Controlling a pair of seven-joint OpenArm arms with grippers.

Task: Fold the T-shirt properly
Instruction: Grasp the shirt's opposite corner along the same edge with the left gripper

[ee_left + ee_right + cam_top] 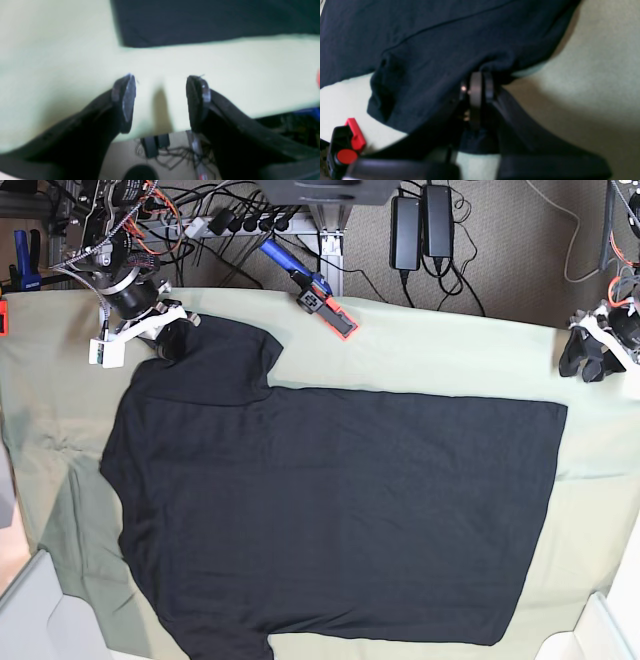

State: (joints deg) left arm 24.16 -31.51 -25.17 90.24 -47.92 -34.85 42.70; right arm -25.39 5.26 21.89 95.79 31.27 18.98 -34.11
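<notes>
The black T-shirt point(330, 510) lies spread flat on the pale green table cloth point(440, 350), sleeves at the base view's left and hem at its right. My right gripper point(172, 338) is at the far left sleeve. In the right wrist view this right gripper point(478, 86) is shut on a pinch of the T-shirt point(445, 42) at the sleeve's edge, and the cloth rises off the table there. My left gripper point(588, 365) hovers at the table's far right, beyond the hem. In its own view the left gripper point(162, 85) is open and holds nothing, with the T-shirt point(212, 20) corner ahead of it.
A blue and orange clamp point(318, 292) lies on the table's far edge. Power adapters point(420, 225) and cables sit on the floor behind. A red and black clamp point(345, 147) is near my right gripper. The table edge point(155, 133) runs just under my left fingers.
</notes>
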